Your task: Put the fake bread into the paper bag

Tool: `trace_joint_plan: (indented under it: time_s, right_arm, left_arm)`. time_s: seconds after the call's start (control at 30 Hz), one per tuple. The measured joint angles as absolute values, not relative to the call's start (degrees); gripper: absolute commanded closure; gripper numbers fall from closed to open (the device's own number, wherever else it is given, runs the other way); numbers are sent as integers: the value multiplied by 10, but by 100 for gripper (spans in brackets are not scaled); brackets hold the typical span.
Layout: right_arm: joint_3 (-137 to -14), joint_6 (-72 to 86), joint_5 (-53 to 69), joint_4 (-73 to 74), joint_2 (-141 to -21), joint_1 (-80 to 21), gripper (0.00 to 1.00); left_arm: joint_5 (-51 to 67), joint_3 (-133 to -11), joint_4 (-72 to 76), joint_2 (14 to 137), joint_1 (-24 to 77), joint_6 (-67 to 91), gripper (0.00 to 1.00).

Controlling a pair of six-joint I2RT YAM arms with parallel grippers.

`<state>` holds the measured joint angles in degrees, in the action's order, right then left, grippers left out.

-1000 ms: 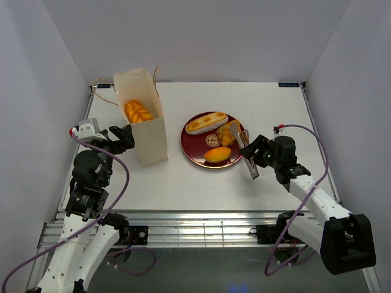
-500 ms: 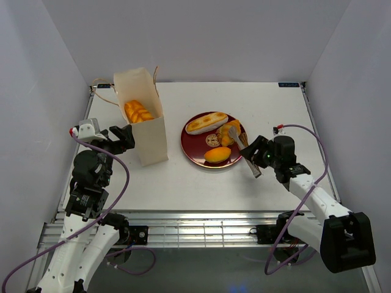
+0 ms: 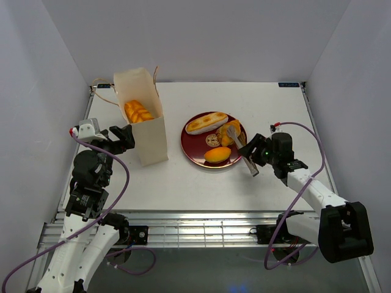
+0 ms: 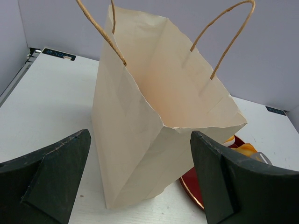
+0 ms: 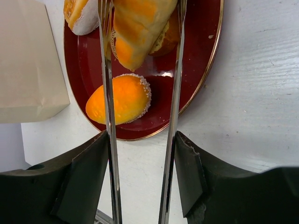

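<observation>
The paper bag (image 3: 145, 125) stands upright at the left with a golden croissant (image 3: 138, 112) inside; it fills the left wrist view (image 4: 154, 135). My left gripper (image 3: 122, 138) is open, its jaws either side of the bag's near corner, not touching. My right gripper (image 3: 255, 154) is shut on the silver tongs (image 3: 239, 146), whose arms (image 5: 107, 93) straddle an orange pastry (image 5: 140, 28) on the dark red plate (image 3: 195, 152). An oval bun (image 5: 119, 100) and a cream-striped roll (image 3: 206, 122) also lie on the plate.
White walls enclose the table on three sides. The metal rail runs along the near edge (image 3: 201, 220). The bag's string handles (image 4: 224, 37) stand up above its mouth.
My right gripper has barely moved with the tongs over the plate, and their tips still reach around the orange pastry. The left arm and bag have not moved.
</observation>
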<state>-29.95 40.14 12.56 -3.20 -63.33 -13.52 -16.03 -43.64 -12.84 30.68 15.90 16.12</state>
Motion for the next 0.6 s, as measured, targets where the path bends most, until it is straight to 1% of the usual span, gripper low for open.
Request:
trace_joint_plan:
  time_s: [0.13, 0.27, 0.33, 0.37, 0.47, 0.6]
  right_arm:
    - [-300, 406, 133, -43, -646, -135, 43]
    - [-300, 411, 137, -47, -648, -135, 53]
    - [-300, 414, 138, -48, -648, -135, 56]
    - [-300, 414, 139, -49, -648, -135, 59]
    - [-300, 416, 140, -49, -644, -135, 63]
    - [-303, 415, 143, -43, -630, -135, 64]
  left_arm:
    - [-160, -436, -128, 307, 160, 161, 2]
    - [-160, -436, -128, 307, 160, 161, 2]
    - [-160, -436, -128, 307, 160, 161, 2]
    - [-161, -436, -128, 307, 160, 161, 2]
    - [-161, -436, -128, 307, 160, 161, 2]
    - [-161, -436, -128, 307, 160, 161, 2]
